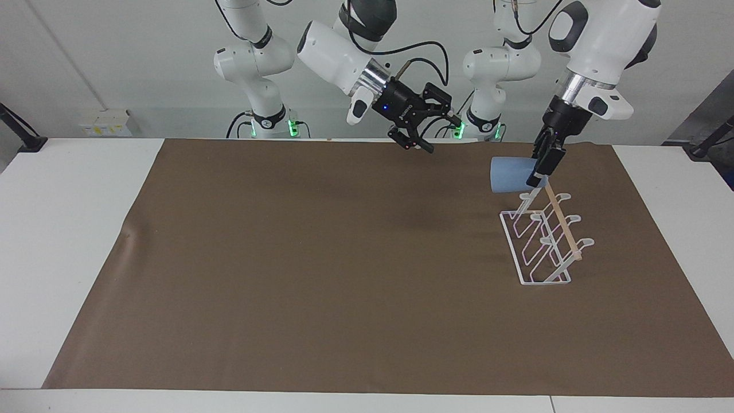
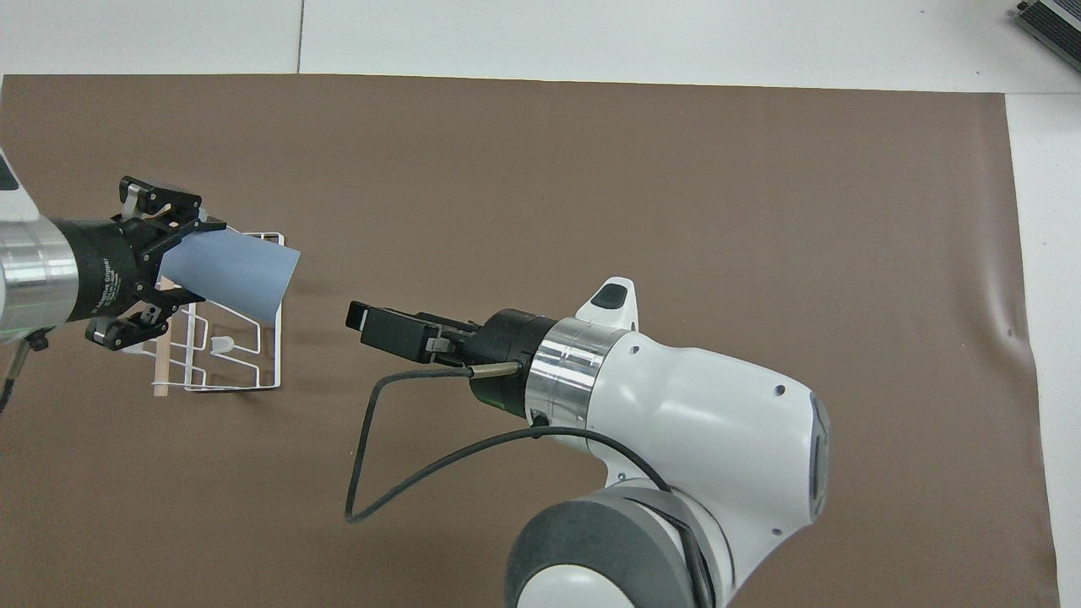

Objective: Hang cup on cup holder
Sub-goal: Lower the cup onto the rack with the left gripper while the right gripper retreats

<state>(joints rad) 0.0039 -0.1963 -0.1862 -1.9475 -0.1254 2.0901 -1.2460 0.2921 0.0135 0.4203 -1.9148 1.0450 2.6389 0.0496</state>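
Two arms reach over the desk [image 1: 86, 229]: the left tool [image 1: 542, 166] points steeply down, clamped on the small light-blue plastic tumbler [image 1: 509, 175] above the white wire rack [image 1: 539, 241]; the right tool [image 1: 427, 129], jaws spread and empty, hangs well apart from the rack.

White table [image 1: 69, 241], brown mat [image 1: 321, 269] covering most of it, plain pale wall [image 1: 114, 51], small white outlet box [image 1: 105, 122] at wall base
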